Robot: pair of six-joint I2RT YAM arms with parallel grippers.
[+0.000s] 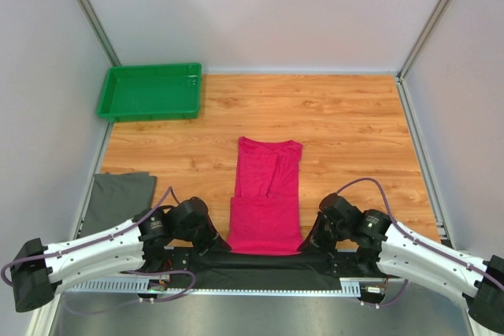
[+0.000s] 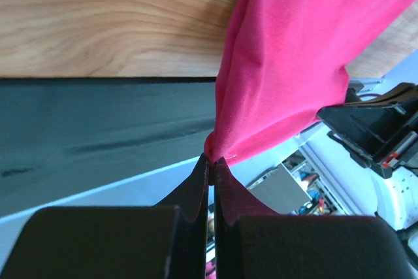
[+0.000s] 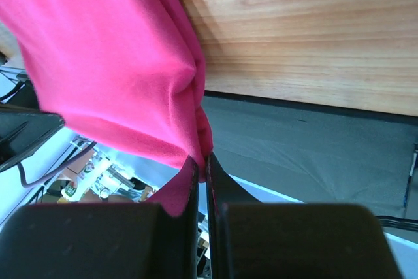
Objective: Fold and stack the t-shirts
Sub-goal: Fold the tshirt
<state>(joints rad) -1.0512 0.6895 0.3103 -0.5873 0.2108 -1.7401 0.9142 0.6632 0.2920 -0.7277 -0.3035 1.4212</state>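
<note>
T-shirt (image 1: 266, 186) lies lengthwise in middle of wooden table (image 1: 354, 123), sleeves folded in, near hem lifted at the table edge, left gripper (image 2: 210, 161) pinched closed on its left corner, right gripper (image 3: 202, 160) pinched closed on right corner, green tray (image 1: 150, 92) at far-left corner.

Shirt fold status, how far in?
Done: the pink t-shirt lies as a narrow strip, sides folded in. In hand: left gripper and right gripper each pinch a near hem corner. Left: the crosswise fold, then stacking; the gray cloth at the left edge lies untouched.
</note>
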